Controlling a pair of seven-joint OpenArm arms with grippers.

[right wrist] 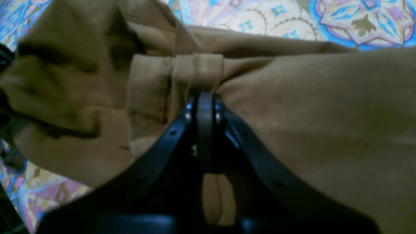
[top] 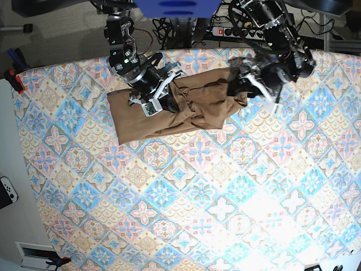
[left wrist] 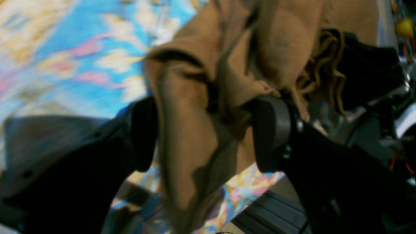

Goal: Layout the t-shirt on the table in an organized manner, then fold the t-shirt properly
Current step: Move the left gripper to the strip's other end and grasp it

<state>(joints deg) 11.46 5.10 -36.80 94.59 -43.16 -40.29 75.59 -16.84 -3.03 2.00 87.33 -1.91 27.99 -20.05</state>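
**Two arms meet over a rumpled tan shirt at the table's far edge**

While the t-shirt [top: 169,113] lies bunched and creased on the patterned table [top: 186,192], both arms reach in over it from the far edge. The garment sits close to that far edge, its smoother end spread toward the base view's left and a knot of folds gathered near its middle.

At the shirt's left part in the base view, the right gripper [right wrist: 205,97] has its jaws pressed together, pinching a narrow hemmed band of tan fabric; cloth puckers around the pinch in the right wrist view.

At the shirt's opposite end, the left gripper [left wrist: 204,130] stands with its jaws spread wide. A hanging fold of the shirt drapes down between the two black fingers [left wrist: 271,130], close against the one on the wrist view's right, but the jaws are not closed on it. That wrist view is blurred, so finer contact cannot be made out.

Blue, pink and cream diamond tiles cover the table all around the shirt.
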